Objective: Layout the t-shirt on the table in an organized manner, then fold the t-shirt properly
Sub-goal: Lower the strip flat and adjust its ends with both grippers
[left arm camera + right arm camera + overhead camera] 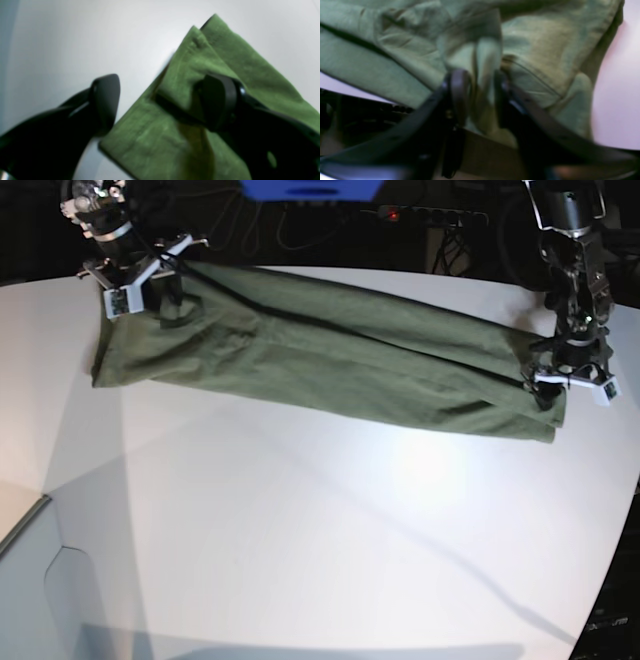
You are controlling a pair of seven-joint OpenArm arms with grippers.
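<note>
Your left hand (160, 102) has its two fingers wide apart: one finger (105, 100) hangs over the bare white surface (75, 37), the other finger (220, 100) lies on a folded corner of the t-shirt (195, 67), and nothing is pinched between them. Your right hand (477, 95) has its fingers only a little apart, and a ridge of the olive cloth (485, 57) stands up in the gap. That view is blurred, so you cannot tell if the fingers press the cloth or only stand beside it.

From the base view you see what the wrist cameras do not show: the t-shirt (330, 350) lies on the surface (300, 530) as one long narrow band, running from the far corner at that view's left to the edge at its right. The right hand (140, 280) stands at the left end of the band, the left hand (570, 380) at the other end. Behind the surface it is dark, with cables and a power strip (430, 215) that has a small red light, and a blue object (310, 188) at the top edge.
</note>
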